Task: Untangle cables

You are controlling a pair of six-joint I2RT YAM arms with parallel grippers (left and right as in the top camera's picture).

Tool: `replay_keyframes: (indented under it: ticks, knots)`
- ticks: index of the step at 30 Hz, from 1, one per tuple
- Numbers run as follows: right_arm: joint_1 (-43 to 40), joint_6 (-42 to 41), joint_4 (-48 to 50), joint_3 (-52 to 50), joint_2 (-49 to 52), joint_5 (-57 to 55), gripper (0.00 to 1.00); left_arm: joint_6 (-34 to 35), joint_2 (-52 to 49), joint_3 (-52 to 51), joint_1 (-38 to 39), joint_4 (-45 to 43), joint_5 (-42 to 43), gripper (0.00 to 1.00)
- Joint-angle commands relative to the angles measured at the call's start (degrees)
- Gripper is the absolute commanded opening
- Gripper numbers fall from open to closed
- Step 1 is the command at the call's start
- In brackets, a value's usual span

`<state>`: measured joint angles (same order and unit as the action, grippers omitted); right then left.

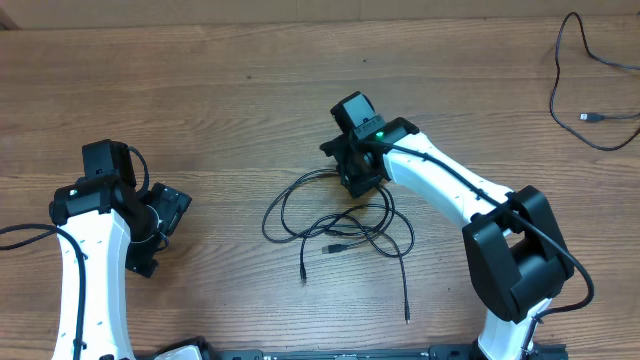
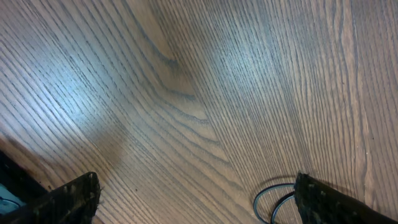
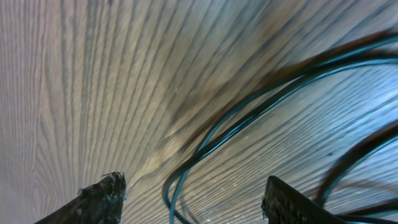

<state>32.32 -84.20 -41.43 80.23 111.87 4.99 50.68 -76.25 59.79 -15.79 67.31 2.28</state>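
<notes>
Black cables (image 1: 345, 228) entire only from overhead

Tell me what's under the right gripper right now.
Loops of the cables lie on the wooden table beneath the right gripper, whose jaws stand open. From overhead, the gripper covers the tangle's upper edge, so crossings there are hidden.

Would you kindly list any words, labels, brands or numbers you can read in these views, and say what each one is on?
None: no view shows any readable text.
The left arm and right arm show plain white and black housings with no label.
The right arm has only a green light, which is not a sign.
The cables and table carry no print.
</notes>
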Motion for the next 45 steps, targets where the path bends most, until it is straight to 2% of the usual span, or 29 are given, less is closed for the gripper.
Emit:
replay_keyframes:
  ticks: [1,6,9,18,23,27,33,45]
  knots:
    - [0.68,-1.55,1.25,-0.37,1.62,-1.77,0.70,0.57,0.61,-0.02,0.04,-0.07,-0.81,0.99]
    - [0.68,-1.55,3.43,-0.37,4.52,-1.73,0.66,0.57,0.61,-0.02,0.04,-0.07,-0.81,1.00]
    - [0.68,-1.53,3.69,-0.37,5.53,-1.75,0.58,0.57,0.61,-0.04,0.04,-0.07,-0.81,1.00]
    - [0.68,-1.29,3.67,-0.37,5.81,-1.77,0.42,0.57,0.61,-0.02,0.07,-0.07,-0.81,1.00]
    - [0.68,-0.85,3.54,-0.37,5.81,-1.75,0.23,0.57,0.61,-0.02,0.04,-0.04,-0.81,1.00]
    - [0.39,4.61,3.43,-0.33,5.66,-0.94,0.05,0.57,0.61,-0.02,0.04,-0.04,-0.81,1.00]
    - [-0.85,12.13,0.76,0.52,2.69,-0.46,0.04,0.57,0.61,-0.02,0.04,-0.07,-0.81,1.00]
    - [-0.83,23.52,-6.60,1.14,-13.38,-4.52,0.04,0.57,0.61,-0.02,0.07,-0.07,-0.81,0.99]
